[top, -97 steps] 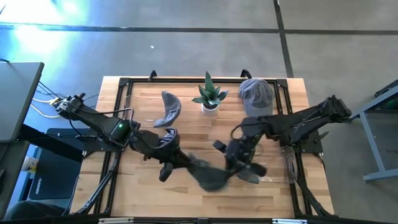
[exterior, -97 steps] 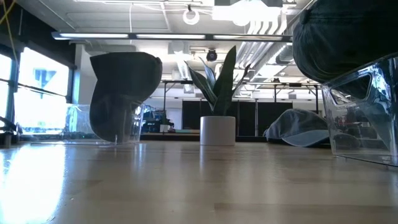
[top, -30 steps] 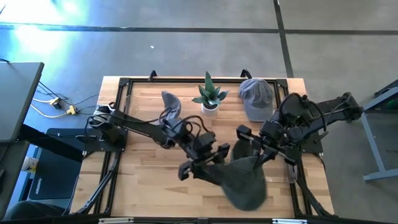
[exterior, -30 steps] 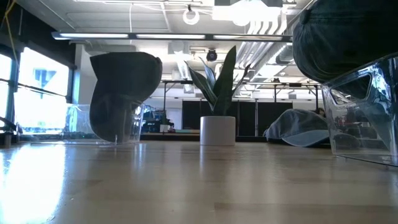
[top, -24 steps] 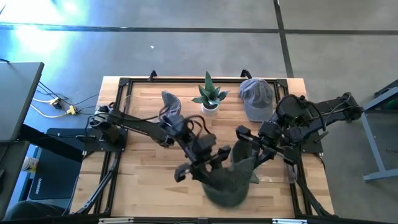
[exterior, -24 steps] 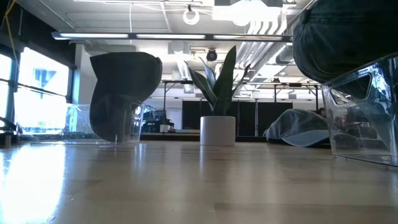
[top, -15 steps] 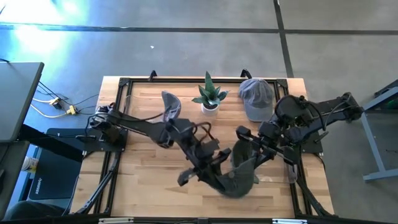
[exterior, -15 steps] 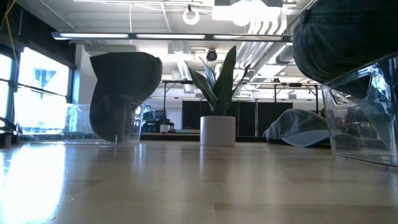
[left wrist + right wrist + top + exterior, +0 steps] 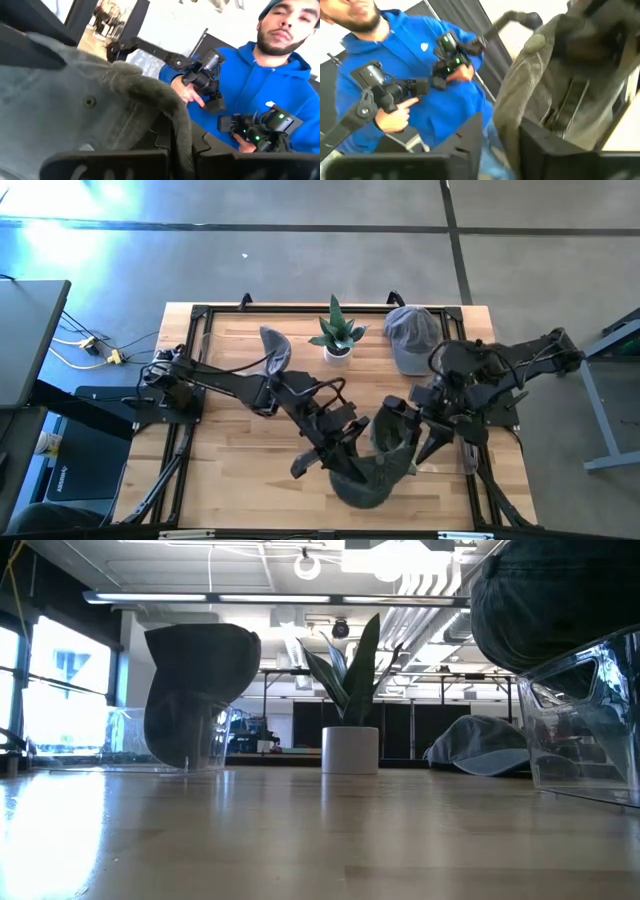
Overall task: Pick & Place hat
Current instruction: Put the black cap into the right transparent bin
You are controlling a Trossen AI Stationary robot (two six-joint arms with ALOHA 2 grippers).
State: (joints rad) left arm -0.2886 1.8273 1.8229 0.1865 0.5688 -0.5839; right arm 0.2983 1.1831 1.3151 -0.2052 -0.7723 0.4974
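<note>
An olive-grey hat (image 9: 375, 470) hangs bunched above the middle of the table, between my two grippers. My left gripper (image 9: 345, 450) reaches in from the table's left and is shut on it; the hat (image 9: 100, 100) fills about the left half of that wrist view. My right gripper (image 9: 405, 430) comes from the right and stands open, its fingers on either side of the hat's edge (image 9: 507, 120). The low view shows neither gripper and not this hat. My left gripper pinches an edge of the hat (image 9: 181, 135) between its two fingers. The fingers lie about level and come from the table's left. The hat hangs from them slack, clear of the table. My right gripper: I cannot tell whether its fingers (image 9: 545, 145) touch the cloth between them.
A potted plant (image 9: 337, 338) stands at the back centre, with a blue-grey cap (image 9: 272, 352) to its left and a grey cap (image 9: 412, 335) to its right. A clear stand (image 9: 466, 442) sits by the right edge. A person in a blue hoodie (image 9: 420, 85) stands beyond the table.
My left gripper has taken hold of the hat's edge and tipped upward. My right gripper has rolled about its own axis. The hat has kept about the same size and shifted slightly to the left.
</note>
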